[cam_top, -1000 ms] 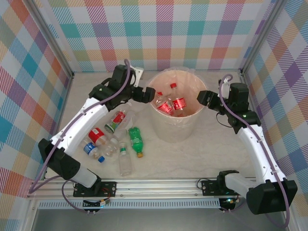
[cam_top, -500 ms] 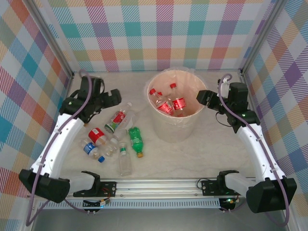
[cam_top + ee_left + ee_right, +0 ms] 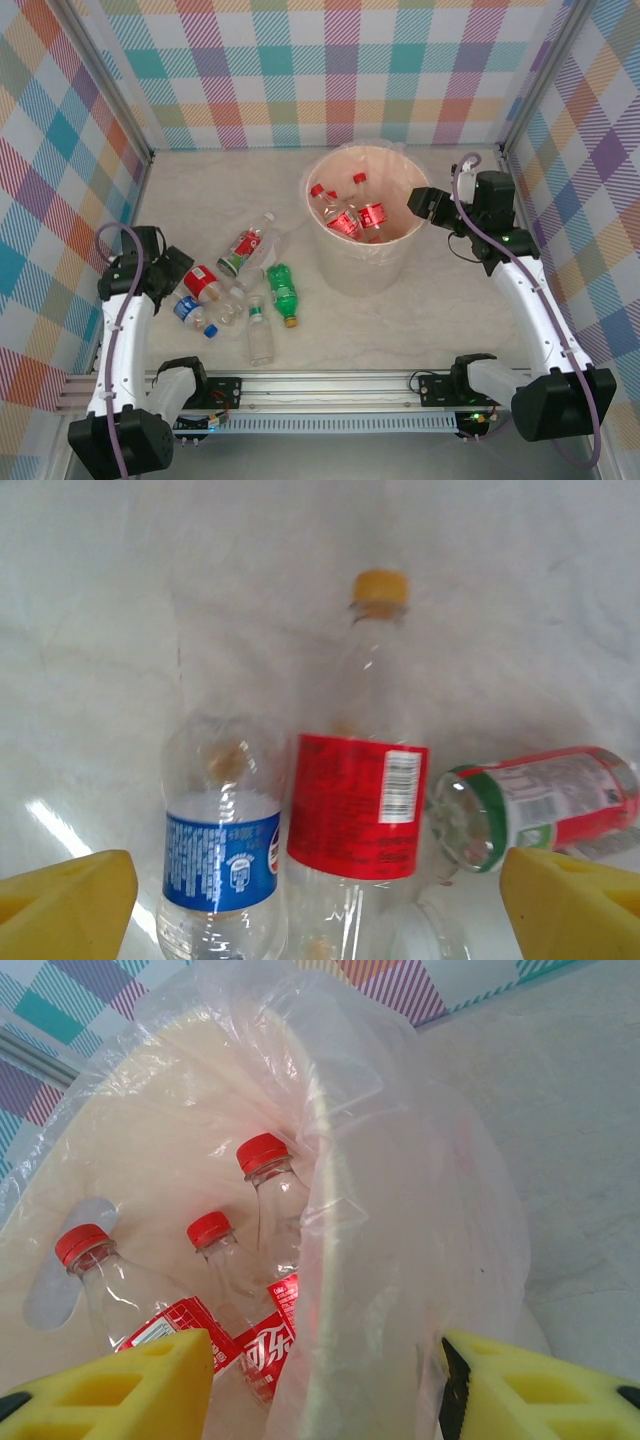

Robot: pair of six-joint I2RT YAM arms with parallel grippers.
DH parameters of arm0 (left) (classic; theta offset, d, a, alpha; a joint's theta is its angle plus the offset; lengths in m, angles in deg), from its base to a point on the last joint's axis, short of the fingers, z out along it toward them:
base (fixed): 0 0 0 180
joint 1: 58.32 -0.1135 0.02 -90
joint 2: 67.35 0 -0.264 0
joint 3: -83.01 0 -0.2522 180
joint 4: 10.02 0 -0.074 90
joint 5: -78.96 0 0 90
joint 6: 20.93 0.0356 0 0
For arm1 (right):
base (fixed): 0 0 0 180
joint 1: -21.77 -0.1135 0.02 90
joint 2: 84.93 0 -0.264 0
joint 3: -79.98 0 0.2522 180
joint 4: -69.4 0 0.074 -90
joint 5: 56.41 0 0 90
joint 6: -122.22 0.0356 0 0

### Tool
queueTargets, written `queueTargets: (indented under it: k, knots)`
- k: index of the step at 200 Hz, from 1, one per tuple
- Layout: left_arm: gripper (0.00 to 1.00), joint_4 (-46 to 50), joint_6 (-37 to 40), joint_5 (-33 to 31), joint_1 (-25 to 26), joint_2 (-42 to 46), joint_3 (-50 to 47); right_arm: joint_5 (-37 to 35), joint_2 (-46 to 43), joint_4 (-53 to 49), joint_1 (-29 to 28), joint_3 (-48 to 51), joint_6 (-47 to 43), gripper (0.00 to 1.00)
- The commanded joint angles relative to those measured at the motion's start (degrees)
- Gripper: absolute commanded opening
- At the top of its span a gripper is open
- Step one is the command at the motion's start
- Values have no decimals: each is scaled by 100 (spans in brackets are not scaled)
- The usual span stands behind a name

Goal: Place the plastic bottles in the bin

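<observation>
At bin [image 3: 356, 272] rim, right end effector [image 3: 325, 1345] part open | left end effector [image 3: 318, 880] wide; wrist shows orange-capped bottle [image 3: 355, 810]

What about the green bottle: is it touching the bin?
Apart. The top external view shows bare table between the green bottle and the bin.

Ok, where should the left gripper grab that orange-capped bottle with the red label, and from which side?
Take the orange-capped bottle across its red-labelled middle, coming down from above. It lies flat between the open left gripper's fingers, and that section is straight-sided, while the neck tapers. The blue-labelled bottle lies close beside it, so one finger likely must enter that narrow gap.
</observation>
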Motion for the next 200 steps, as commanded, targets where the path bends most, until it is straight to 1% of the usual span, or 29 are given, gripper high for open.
queueTargets:
  k: [1,34,57,89,120,158,200]
  knots:
    - [90,-297,-632,463,-130,15,-513,115,115,-94,35,39,-269,60]
    - [86,-623,-978,485,-119,95,-1119,205,168,-105,35,-15,-326,60]
    - [85,-750,-1152,463,-108,374,-1518,182,180,-110,35,-6,-365,60]
    - [83,-1043,-1354,611,-71,470,-1929,145,195,-121,35,3,-361,60]
    - [81,-1281,-1366,659,31,306,-2014,119,206,-140,35,-6,-362,60]
    - [79,-1700,-1517,634,369,-30,-2078,126,207,-178,35,20,-339,60]
    - [69,-2118,-1665,574,676,-413,-2083,127,198,-240,35,-6,-304,60]
